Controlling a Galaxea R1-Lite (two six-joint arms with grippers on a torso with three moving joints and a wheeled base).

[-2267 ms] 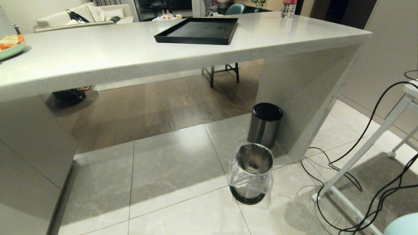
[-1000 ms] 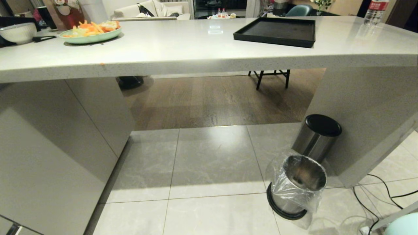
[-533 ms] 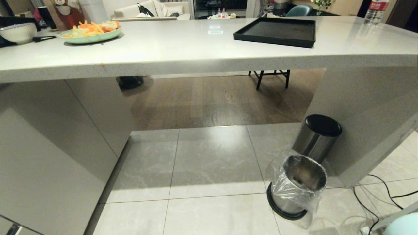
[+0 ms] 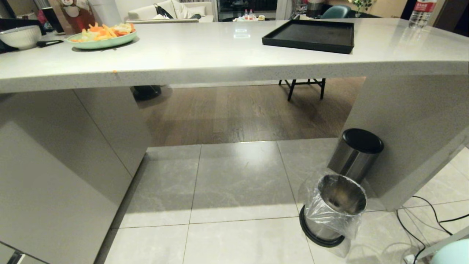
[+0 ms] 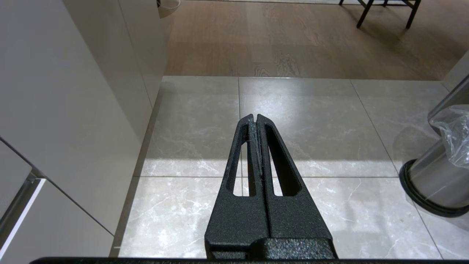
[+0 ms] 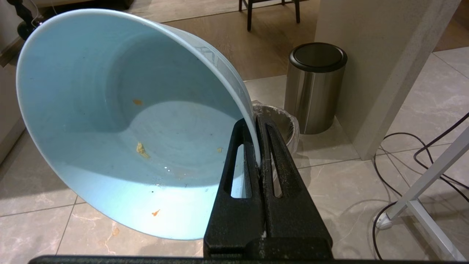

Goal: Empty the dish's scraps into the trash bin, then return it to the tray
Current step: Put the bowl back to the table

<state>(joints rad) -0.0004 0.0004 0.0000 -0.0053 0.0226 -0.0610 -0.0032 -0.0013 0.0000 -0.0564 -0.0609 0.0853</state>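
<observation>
The dish (image 6: pixel 121 121) is clamped by its rim in the right tool (image 6: pixel 258 146), nearly emptied, well above the floor. The tray (image 4: pixel 311 36) sits higher, right of the surface's middle. Left tool (image 5: pixel 255 121) is shut, nothing held.

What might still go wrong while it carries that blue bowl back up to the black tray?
The right gripper pinches only the thin rim of the dish, so it could slip or swing. A few scraps still cling inside and may drop onto the floor. The tray sits far back on the counter, a long reach.
</observation>
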